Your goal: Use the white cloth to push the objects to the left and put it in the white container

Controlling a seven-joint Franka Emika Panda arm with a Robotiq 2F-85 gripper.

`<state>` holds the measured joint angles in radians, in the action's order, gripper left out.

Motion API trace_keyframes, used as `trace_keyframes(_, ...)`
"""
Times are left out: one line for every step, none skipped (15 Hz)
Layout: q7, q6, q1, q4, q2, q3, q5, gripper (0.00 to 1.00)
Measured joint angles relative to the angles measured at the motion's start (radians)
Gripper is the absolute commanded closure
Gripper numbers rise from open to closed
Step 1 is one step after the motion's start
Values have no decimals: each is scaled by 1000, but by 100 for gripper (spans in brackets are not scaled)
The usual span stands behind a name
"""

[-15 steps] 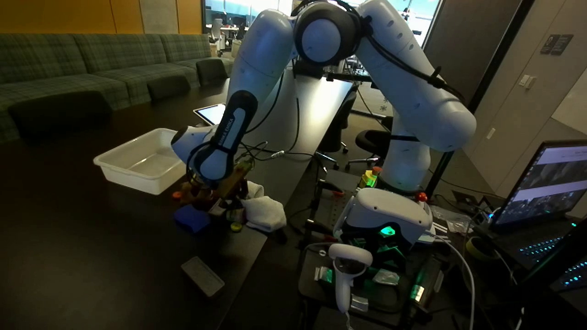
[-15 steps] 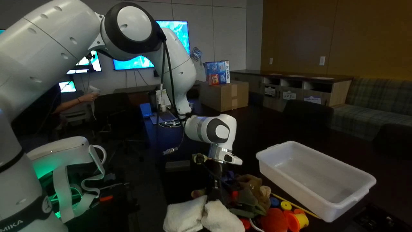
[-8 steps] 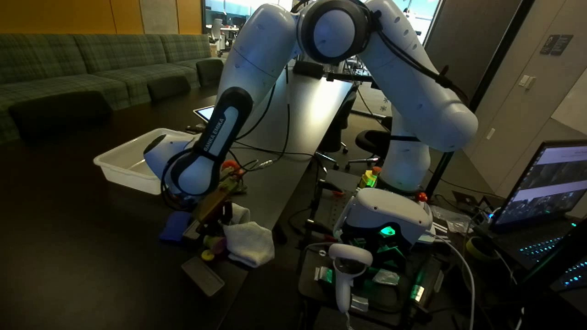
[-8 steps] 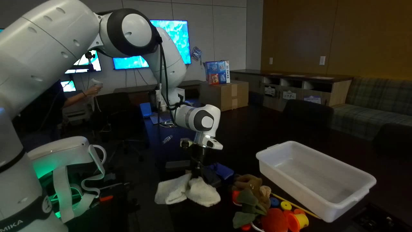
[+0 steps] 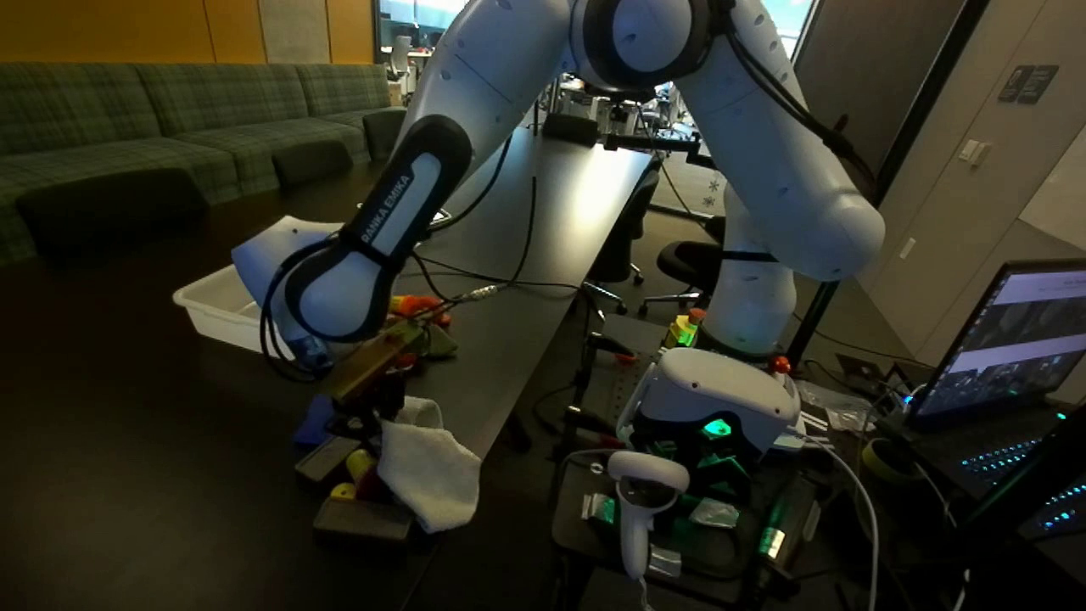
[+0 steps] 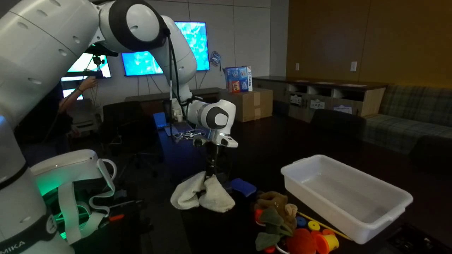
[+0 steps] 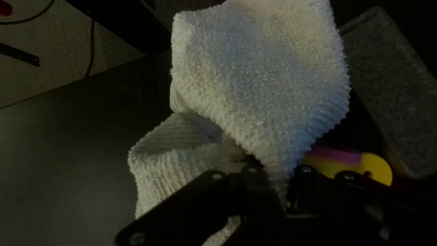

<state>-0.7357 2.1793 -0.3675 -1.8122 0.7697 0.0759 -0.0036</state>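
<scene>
In an exterior view, at the left, the cloth (image 6: 217, 195) is clamped between the jaws; the desk (image 6: 265, 155) is touched by its lower part. Just right of it a blue object (image 6: 243, 187) is seen, then the toy heap (image 6: 291, 222), and at far right, just beside the heap, the container (image 6: 325, 207).
</scene>
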Motion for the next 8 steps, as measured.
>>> trace_keyframes(13,8,13,-20,-31,-1,0,93)
trace_keyframes(30,17,32,-46,-68,-3,1,93)
trace_keyframes(49,32,54,-78,-107,-6,1,93)
trace_keyframes(70,50,82,-113,-150,-11,6,93)
trace_keyframes(92,70,112,-148,-192,-17,17,93)
trace_keyframes(111,91,142,-182,-232,-27,29,93)
trace_keyframes(128,112,171,-214,-269,-40,36,93)
trace_keyframes(140,133,197,-243,-305,-58,37,93)
